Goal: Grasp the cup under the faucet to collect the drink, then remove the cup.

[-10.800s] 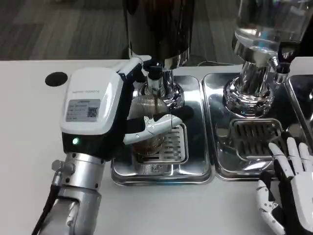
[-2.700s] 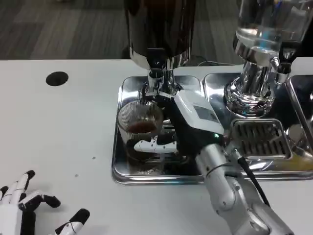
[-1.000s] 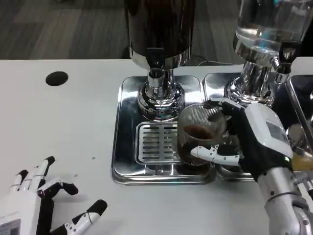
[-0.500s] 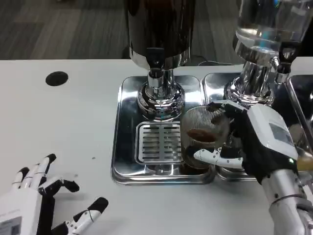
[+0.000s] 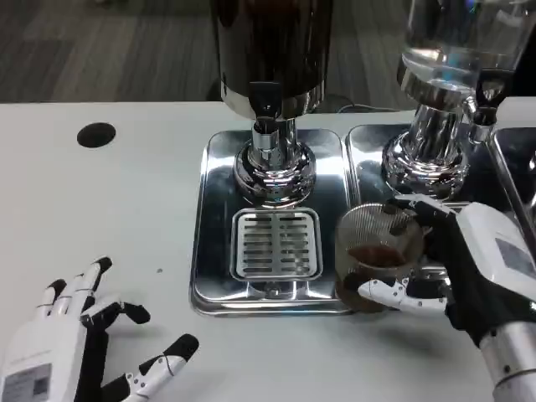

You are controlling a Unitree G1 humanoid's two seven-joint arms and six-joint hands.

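Note:
A ribbed clear cup (image 5: 377, 251) with dark drink in its lower part is held by my right hand (image 5: 469, 272), fingers wrapped around it. The cup hangs over the seam between the two steel trays, near their front edges, well right of the dark dispenser's faucet (image 5: 268, 126). The drip grate (image 5: 276, 244) under that faucet is bare. My left hand (image 5: 79, 343) lies open at the lower left of the table, fingers spread, holding nothing.
The left steel tray (image 5: 213, 251) carries the dark dispenser (image 5: 272, 50); the right tray (image 5: 368, 146) carries a clear dispenser (image 5: 452, 50) with its own tap (image 5: 483, 121). A black round hole (image 5: 96, 135) marks the table at the left. White tabletop runs along the front.
My right hand has carried the cup rightward and toward the front edge, away from the faucet. My left hand has moved well down and to the left.

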